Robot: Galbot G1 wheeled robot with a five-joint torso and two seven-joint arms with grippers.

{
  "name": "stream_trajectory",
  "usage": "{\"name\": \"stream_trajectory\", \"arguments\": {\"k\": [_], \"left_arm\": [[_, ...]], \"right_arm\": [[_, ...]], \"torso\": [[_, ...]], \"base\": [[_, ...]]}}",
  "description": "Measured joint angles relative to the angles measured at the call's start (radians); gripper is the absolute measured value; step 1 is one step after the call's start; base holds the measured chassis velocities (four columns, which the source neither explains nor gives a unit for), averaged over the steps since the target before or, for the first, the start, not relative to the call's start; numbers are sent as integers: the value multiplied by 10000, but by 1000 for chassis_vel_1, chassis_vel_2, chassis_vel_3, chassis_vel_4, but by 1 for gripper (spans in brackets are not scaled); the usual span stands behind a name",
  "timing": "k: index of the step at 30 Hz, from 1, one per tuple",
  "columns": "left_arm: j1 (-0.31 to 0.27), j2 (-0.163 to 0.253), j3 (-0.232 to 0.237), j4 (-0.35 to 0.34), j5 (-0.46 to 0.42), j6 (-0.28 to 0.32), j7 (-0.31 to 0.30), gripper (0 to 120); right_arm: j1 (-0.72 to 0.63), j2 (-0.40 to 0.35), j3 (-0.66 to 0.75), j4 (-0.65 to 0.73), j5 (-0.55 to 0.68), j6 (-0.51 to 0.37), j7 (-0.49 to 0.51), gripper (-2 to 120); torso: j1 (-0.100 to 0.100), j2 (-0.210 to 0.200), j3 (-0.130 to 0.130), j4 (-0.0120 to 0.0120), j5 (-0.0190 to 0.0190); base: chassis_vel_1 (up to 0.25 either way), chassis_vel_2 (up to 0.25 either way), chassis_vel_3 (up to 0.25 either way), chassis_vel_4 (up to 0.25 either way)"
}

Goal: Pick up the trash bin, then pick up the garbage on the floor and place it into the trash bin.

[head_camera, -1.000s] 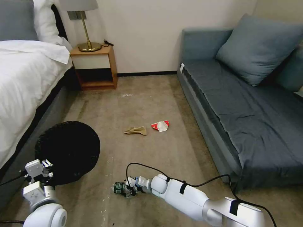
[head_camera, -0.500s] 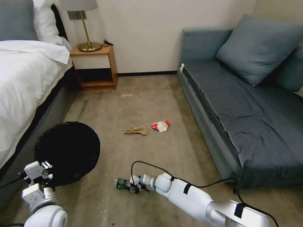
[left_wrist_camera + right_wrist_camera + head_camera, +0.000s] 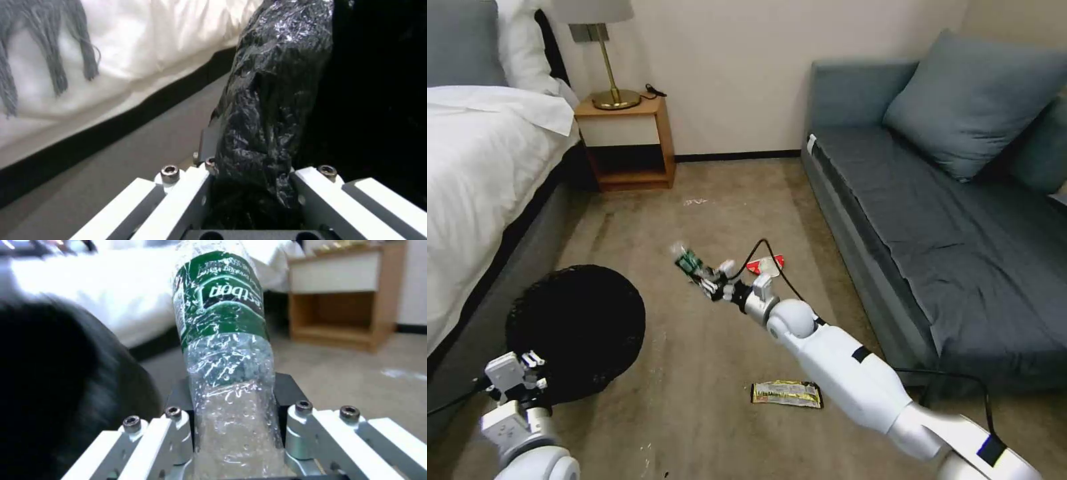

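Currently the right gripper (image 3: 710,285) is clamped on the clear bottle with green label (image 3: 688,261), held in the air beside the black-bagged trash bin (image 3: 577,330), whose rim the left gripper (image 3: 251,186) pinches near the bed. Best to carry the bottle fully over the opening before letting go, keeping the bin level.

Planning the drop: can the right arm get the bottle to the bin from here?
Probably yes. The right gripper holds the bottle above open carpet, and the bin, held by the left gripper, gapes nearby.
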Motion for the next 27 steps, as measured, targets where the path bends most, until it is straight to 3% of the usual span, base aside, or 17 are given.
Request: {"name": "stream_trajectory", "arguments": {"k": [5,11,20,27], "left_arm": [[-138,-91,76,60,-99,81,-43,4],[-147,-108,115,41,-475,157,-21,4],[-163,-164,205,-33,-836,147,497,4],[-154,-145,238,-45,-976,73,907,4]], "right_arm": [[-189,-123,-459,1416,760,-237,-36,28],[-318,-46,-1299,2103,792,-452,10,28],[-261,864,-2303,955,-250,-308,790,28],[-184,1128,-2517,298,-832,-130,1437,28]], "torso": [[0,0,0,0,-1],[0,0,0,0,0],[0,0,0,1,-1],[0,0,0,1,-1]], "base": [[0,0,0,0],[0,0,0,0],[0,0,0,0],[0,0,0,0]]}}
